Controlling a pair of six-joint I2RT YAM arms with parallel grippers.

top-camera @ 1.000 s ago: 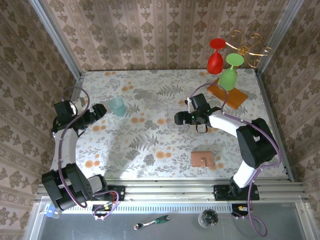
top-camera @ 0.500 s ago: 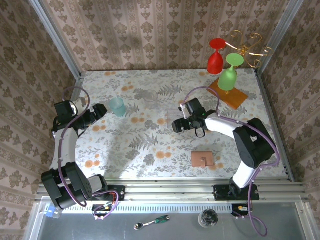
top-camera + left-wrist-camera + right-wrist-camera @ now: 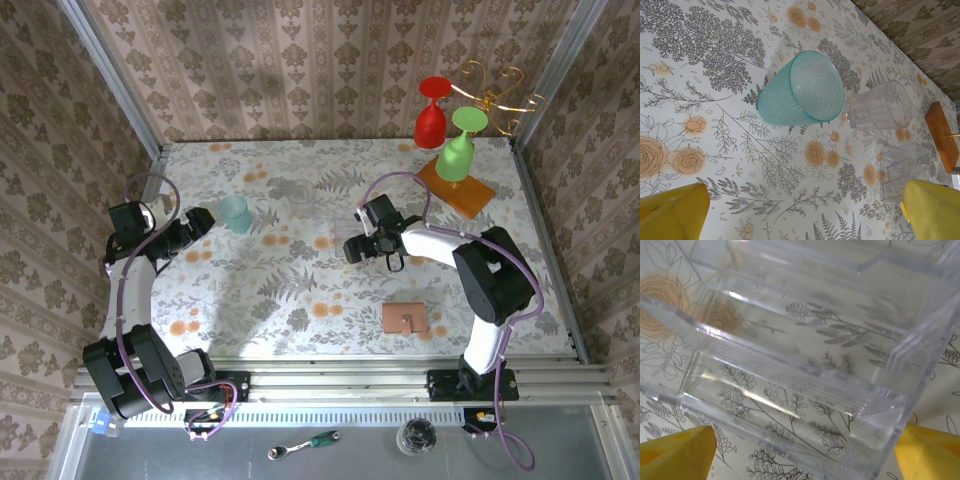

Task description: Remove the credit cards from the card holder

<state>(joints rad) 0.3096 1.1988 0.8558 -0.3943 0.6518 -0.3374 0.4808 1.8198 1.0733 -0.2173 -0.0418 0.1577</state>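
The card holder (image 3: 404, 319) lies flat on the floral tablecloth at the near right, its tan outer face up. The credit cards are hidden. My right gripper (image 3: 353, 246) hovers mid-table, well behind the holder. In the right wrist view it (image 3: 802, 460) is open, its yellow fingertips (image 3: 677, 452) on either side of the near edge of a clear acrylic box (image 3: 805, 355). Over at the left my left gripper (image 3: 200, 222) is open with nothing in it, and in the left wrist view it (image 3: 800, 222) faces a teal cup (image 3: 802, 90).
The teal cup (image 3: 235, 212) stands at the back left. A clear cup (image 3: 882, 106) and the clear box (image 3: 902, 167) lie beyond it. A wooden slab (image 3: 456, 186) at the back right carries a rack with a red goblet (image 3: 432, 120) and a green goblet (image 3: 458, 150).
My right gripper has come down onto the clear box. The left arm and the card holder have not moved.
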